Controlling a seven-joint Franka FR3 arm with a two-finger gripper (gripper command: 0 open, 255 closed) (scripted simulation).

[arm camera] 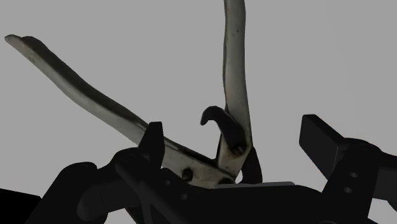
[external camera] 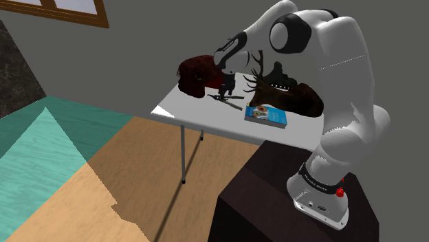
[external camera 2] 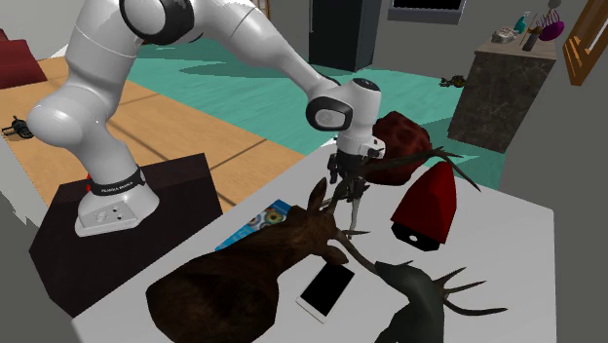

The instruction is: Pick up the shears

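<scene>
Grey metal shears (arm camera: 234, 83) are straddled near the pivot by the black gripper (arm camera: 236, 135), its fingers spread apart, unclenched, near the blue book (external camera: 267, 115) on the table (external camera: 180, 110).

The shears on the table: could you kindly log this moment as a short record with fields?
target: grey metal shears with spread handles, lying on the pale table
gripper: all-black two-finger gripper, open, one finger on either side of the shears' pivot
grasp: not closed yet
neighbours: brown antlered deer figure; blue book; dark red rounded object
</scene>
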